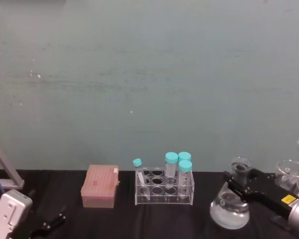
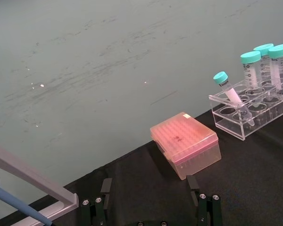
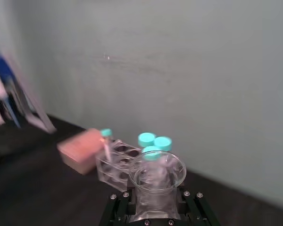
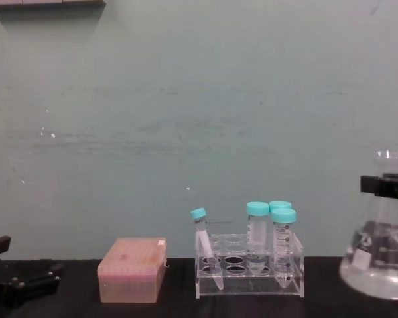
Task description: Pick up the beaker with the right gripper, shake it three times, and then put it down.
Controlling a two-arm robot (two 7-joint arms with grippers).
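Observation:
The beaker (image 1: 229, 210) is a clear conical flask at the right of the black table, right of the tube rack. My right gripper (image 1: 239, 180) is shut on its narrow neck just below the flared rim. The chest view shows the beaker (image 4: 382, 265) at the right edge, with the black right gripper (image 4: 389, 186) clamped across its neck. From the right wrist, the beaker's mouth (image 3: 158, 171) stands between the fingers of the right gripper (image 3: 155, 208). Whether its base touches the table I cannot tell. My left gripper (image 2: 148, 188) rests open at the table's left, away from the beaker.
A clear rack (image 1: 164, 191) with several teal-capped tubes stands mid-table. A pink tip box (image 1: 99, 186) lies to its left. More glassware (image 1: 290, 172) sits behind the right arm. A grey stand with a blue part (image 1: 4, 172) is at the far left.

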